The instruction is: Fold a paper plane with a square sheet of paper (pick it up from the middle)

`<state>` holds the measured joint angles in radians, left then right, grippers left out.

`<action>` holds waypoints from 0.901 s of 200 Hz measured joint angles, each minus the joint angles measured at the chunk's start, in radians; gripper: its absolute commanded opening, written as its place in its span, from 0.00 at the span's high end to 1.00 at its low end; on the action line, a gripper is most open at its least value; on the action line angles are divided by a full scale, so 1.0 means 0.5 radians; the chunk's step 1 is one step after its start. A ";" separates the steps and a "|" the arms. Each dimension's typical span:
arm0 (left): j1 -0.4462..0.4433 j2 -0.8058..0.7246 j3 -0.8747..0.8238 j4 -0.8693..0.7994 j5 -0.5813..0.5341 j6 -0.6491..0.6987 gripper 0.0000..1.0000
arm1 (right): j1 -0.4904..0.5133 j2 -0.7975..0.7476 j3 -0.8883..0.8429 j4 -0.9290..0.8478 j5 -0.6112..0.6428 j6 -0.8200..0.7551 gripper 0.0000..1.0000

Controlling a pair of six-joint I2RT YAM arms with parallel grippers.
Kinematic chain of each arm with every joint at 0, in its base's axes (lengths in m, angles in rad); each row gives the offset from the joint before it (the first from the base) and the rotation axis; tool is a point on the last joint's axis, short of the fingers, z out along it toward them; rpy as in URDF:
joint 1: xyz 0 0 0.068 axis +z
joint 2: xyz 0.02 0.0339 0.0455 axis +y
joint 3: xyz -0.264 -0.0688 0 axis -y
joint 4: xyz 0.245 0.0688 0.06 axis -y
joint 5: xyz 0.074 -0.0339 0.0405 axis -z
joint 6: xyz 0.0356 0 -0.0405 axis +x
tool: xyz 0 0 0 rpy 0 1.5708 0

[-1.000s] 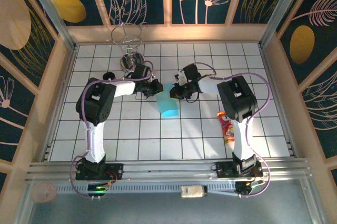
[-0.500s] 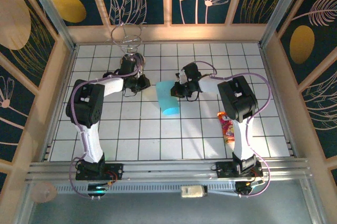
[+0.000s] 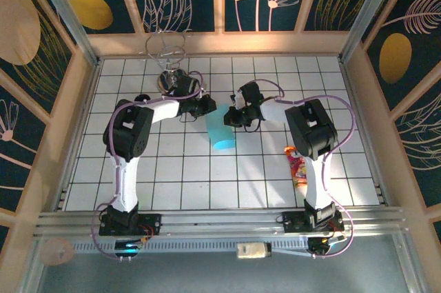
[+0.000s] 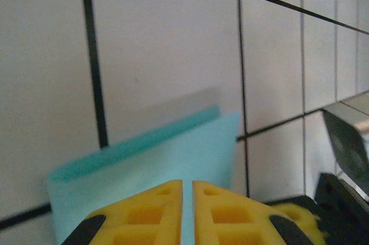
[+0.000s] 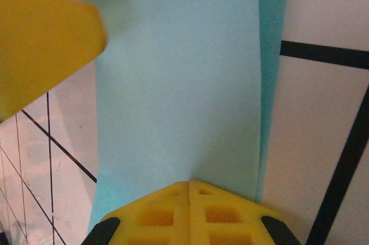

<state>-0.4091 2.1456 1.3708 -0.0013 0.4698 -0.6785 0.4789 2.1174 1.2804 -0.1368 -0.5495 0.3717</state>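
Observation:
The square sheet of paper (image 3: 220, 131) is light blue and lies doubled over on the white tiles, its two layers slightly offset (image 5: 173, 83) (image 4: 144, 164). My left gripper (image 3: 207, 107) is at the sheet's far left corner. Its yellow fingers (image 4: 155, 210) stand shut with only a thin slit, tips over the paper. My right gripper (image 3: 231, 118) is shut at the sheet's right edge, tips (image 5: 189, 184) down on the top layer; I cannot tell whether paper is pinched. A left finger (image 5: 46, 49) shows in the right wrist view. The paper plane is out of view.
An orange-red snack packet (image 3: 296, 165) lies to the right, near the right arm's base. A wire stand on a round metal base (image 3: 169, 76) sits at the back left. Wooden walls (image 3: 76, 120) fence the tiled floor.
My left gripper swung left off the sheet half a second ago and has come back to its far left corner. The right gripper and the sheet stayed put.

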 measured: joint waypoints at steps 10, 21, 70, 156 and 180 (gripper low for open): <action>0.007 0.048 0.046 -0.032 -0.049 0.001 0.87 | 0.000 0.000 0.000 0.000 -0.001 0.000 1.00; 0.011 0.087 0.087 -0.082 -0.113 0.002 0.87 | 0.000 0.000 0.000 0.000 0.000 0.000 1.00; 0.049 0.095 0.105 -0.121 -0.153 0.017 0.87 | 0.000 0.001 -0.005 0.034 0.028 -0.002 1.00; 0.229 -0.136 -0.021 -0.175 -0.279 0.112 0.86 | 0.000 -0.002 -0.019 0.069 0.037 0.001 1.00; 0.175 -0.372 -0.254 -0.077 -0.235 0.033 0.87 | 0.000 -0.002 -0.022 0.073 0.036 0.002 1.00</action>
<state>-0.3214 1.9598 1.2438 -0.0399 0.3523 -0.6621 0.4789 2.1166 1.2694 -0.1001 -0.5316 0.3725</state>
